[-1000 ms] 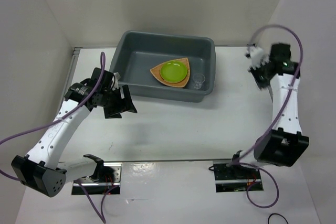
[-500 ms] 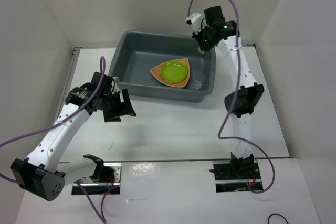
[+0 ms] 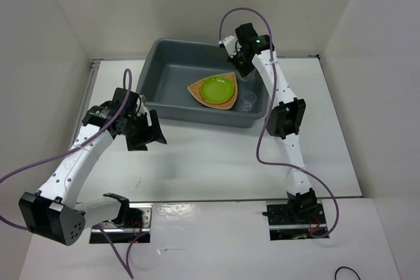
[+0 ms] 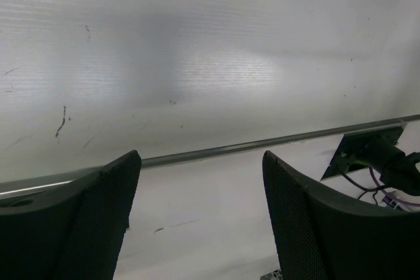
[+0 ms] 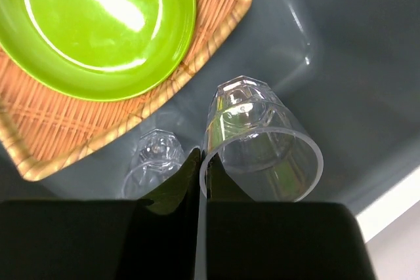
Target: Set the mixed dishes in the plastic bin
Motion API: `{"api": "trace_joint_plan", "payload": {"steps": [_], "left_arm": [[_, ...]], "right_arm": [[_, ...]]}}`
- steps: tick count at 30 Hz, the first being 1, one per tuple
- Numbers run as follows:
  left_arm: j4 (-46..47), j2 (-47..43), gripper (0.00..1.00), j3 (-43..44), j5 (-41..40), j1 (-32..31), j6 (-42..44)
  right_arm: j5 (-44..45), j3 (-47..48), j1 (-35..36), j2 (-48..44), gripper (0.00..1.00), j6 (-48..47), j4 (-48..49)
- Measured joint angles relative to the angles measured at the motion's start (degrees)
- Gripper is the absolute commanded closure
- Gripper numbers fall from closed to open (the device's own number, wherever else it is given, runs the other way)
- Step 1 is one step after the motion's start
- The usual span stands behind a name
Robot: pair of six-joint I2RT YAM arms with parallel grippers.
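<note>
The dark grey plastic bin [image 3: 172,77] stands at the back of the table. In it a lime-green plate [image 3: 216,88] rests on a tan woven plate [image 3: 195,89], and a clear cup [image 3: 248,102] stands by the right wall. My right gripper [image 3: 245,70] hangs over the bin's right part. In the right wrist view it [image 5: 203,168] is shut on the rim of a second clear cup [image 5: 262,155], above the bin floor [image 5: 354,63] and beside the standing cup [image 5: 154,162]. My left gripper [image 3: 151,134] is open over bare table in front of the bin's left end, nothing between its fingers [image 4: 315,227].
White walls close in the table at the back and both sides. The right arm's purple cable [image 3: 226,21] loops above the bin's far rim. A metal strip [image 4: 262,143] and an arm's base mount [image 4: 367,152] lie at the table's near edge in the left wrist view.
My right arm has swung from the far right side of the table to above the bin's right part. The left arm has barely shifted and stays open.
</note>
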Motion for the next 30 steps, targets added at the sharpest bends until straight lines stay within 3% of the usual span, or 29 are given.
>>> {"api": "trace_joint_plan", "payload": {"steps": [10, 13, 15, 16, 18, 19, 22, 30], "left_arm": [[0.0, -0.2, 0.18, -0.4, 0.0, 3.5, 2.9], [-0.3, -0.3, 0.18, -1.4, 0.0, 4.5, 3.7], [-0.4, -0.3, 0.17, -1.6, 0.0, 5.0, 4.1], [-0.4, -0.3, 0.17, -1.7, 0.1, 5.2, 4.7], [-0.5, -0.3, 0.17, -1.7, 0.1, 5.6, 5.0], [-0.5, -0.3, 0.17, -1.7, 0.1, 5.7, 5.1], [-0.5, -0.3, 0.16, -1.7, 0.1, 6.1, 5.4], [-0.5, -0.5, 0.15, -1.8, 1.2, 6.6, 6.4]], "right_arm": [[2.2, 4.1, 0.2, 10.4, 0.95, -1.0, -0.2], [2.6, 6.1, 0.0, 12.1, 0.88, -1.3, -0.2], [2.8, 7.9, -0.1, 12.6, 0.80, -1.3, -0.1], [3.0, 8.5, -0.2, 12.8, 0.67, -1.2, -0.1], [3.1, 9.1, -0.2, 12.9, 0.51, -1.0, 0.0], [3.2, 9.3, -0.2, 13.0, 0.38, -0.9, 0.0], [3.4, 9.5, -0.4, 12.9, 0.17, -0.5, 0.0], [4.9, 5.7, -0.4, 4.3, 0.02, 0.7, -0.5]]}}
